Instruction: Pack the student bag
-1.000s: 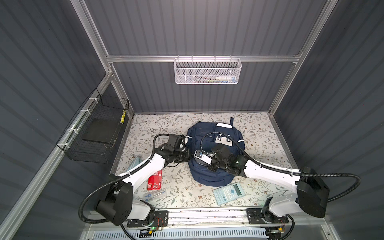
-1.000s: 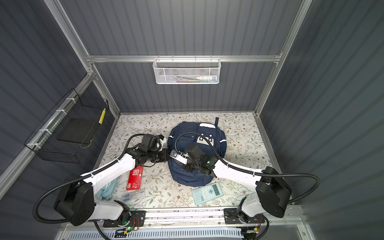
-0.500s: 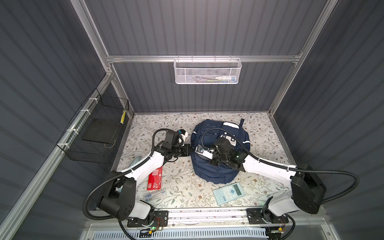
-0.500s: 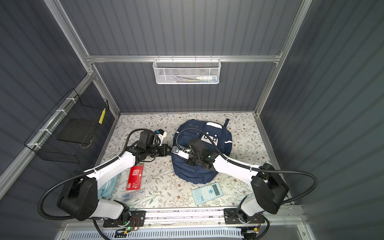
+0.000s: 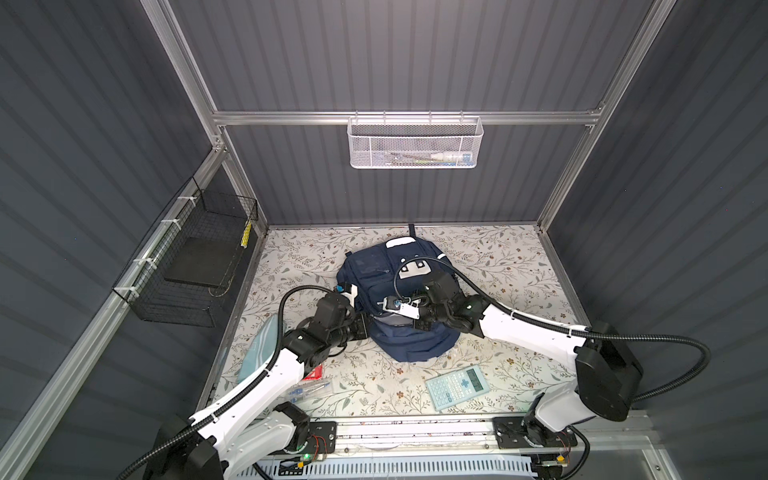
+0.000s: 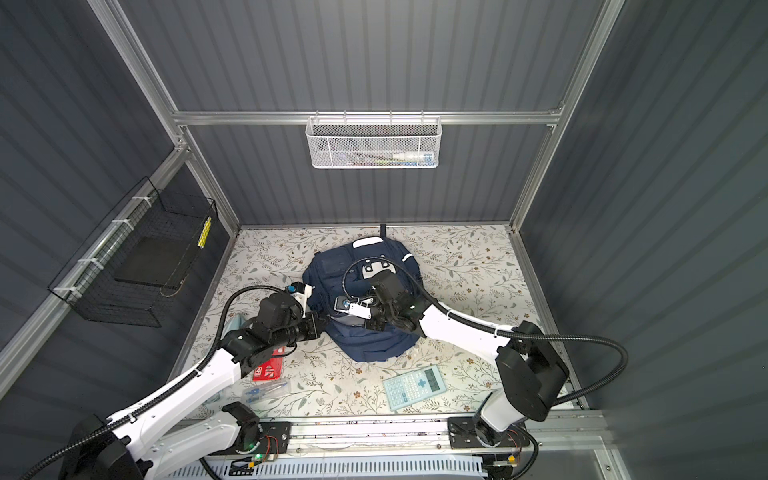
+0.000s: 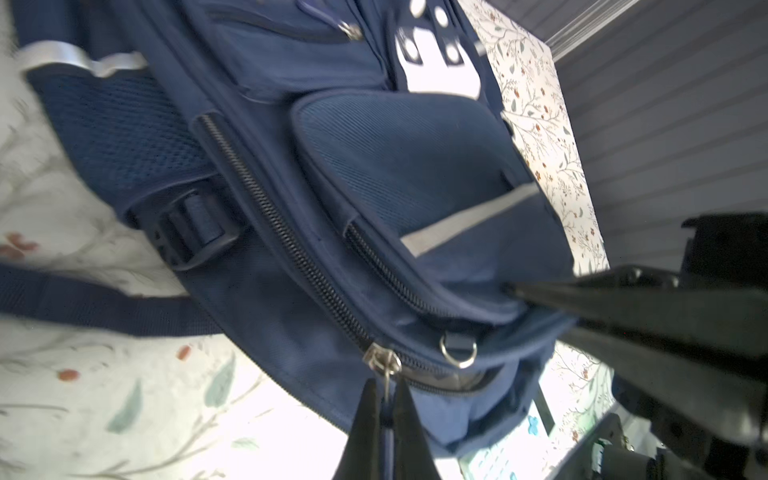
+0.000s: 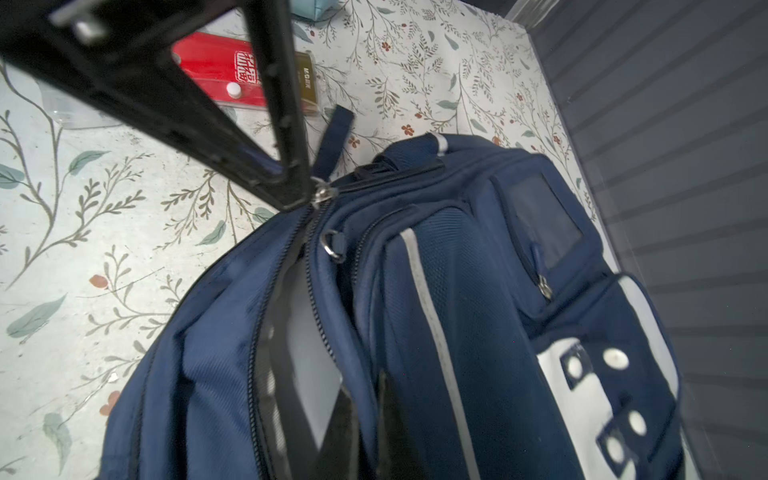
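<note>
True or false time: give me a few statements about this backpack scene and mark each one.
The left gripper pinches the zipper pull of the navy blue fabric backpack. True.
The light blue calculator lies inside the backpack. False: it lies on the floral table cover, apart from it.
The backpack's main zipper is partly open. True.
The white mesh basket stands on the table. False: it hangs from the back rail.

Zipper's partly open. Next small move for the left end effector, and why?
Probably draw the zipper pull along the closed teeth. The left end effector is shut on it, the backpack gapes only slightly, and the right end effector pinches its fabric.
</note>
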You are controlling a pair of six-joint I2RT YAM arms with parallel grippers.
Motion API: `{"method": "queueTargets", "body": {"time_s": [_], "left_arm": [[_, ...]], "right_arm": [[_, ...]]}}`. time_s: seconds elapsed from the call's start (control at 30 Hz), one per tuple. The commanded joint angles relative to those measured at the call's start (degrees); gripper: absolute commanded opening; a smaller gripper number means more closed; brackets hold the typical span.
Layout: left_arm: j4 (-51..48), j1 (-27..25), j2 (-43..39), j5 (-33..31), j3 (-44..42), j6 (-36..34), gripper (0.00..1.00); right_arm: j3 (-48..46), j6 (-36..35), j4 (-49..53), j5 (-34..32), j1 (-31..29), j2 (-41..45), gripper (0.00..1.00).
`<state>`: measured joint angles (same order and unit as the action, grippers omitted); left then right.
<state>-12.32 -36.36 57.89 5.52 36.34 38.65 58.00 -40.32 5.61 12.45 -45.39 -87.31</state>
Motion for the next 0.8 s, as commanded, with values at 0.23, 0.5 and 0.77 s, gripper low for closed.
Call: {"method": "queueTargets", "body": {"time_s": [0.23,0.5,0.77], "left_arm": [[-0.89,5.18,10.66,-3.5,6.31,-8.79,0.0],[0.55,13.15,19.69,-2.97,13.08,-16.87,0.03],[3.15,13.66,23.86,-4.43,16.3,-20.12,0.13]], "right_arm": [[-9.77,2.02,3.21,-9.78,4.33,3.58,0.0],[-12.59,0.85,3.16,-10.1,4.43,5.08,0.0],[-13.14,0.68,2.14,-9.96,4.6,5.3,0.0]]}}
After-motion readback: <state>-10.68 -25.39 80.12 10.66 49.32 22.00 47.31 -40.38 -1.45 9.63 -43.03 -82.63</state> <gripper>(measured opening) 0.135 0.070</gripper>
